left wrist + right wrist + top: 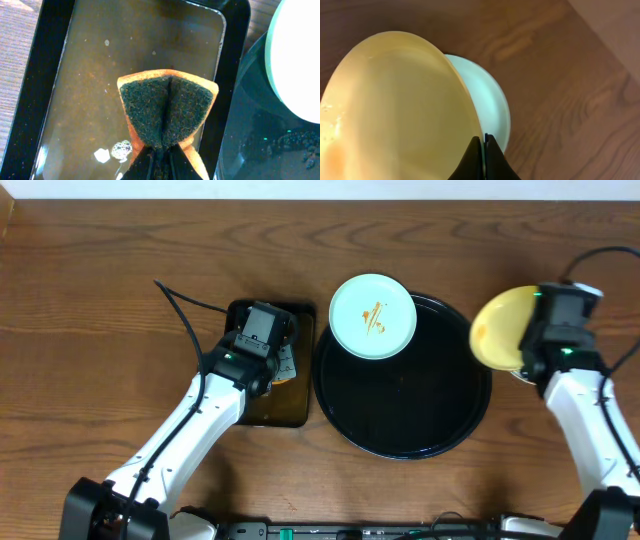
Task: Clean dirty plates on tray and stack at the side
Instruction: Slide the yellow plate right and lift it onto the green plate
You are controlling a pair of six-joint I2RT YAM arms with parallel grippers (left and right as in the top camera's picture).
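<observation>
The large round black tray (pixel 440 420) sits mid-table. A mint-blue plate (pixel 372 316) with orange-brown sauce streaks rests on its upper-left rim. My right gripper (pixel 540 345) is shut on the rim of the pale yellow plate (pixel 500 328), held tilted to the right of the tray. In the right wrist view the yellow plate (pixel 395 110) is above a second mint-blue plate (pixel 492 100) lying on the table, with my right gripper (pixel 484 142) at its edge. My left gripper (pixel 262 340) is shut on a folded orange sponge with a dark scrub face (pixel 167 107).
A rectangular dark tray (pixel 270 405) with shallow soapy water (pixel 90 90) lies left of the round tray, under the left gripper. A black cable (pixel 185 305) runs across the table's left side. Wooden table all around.
</observation>
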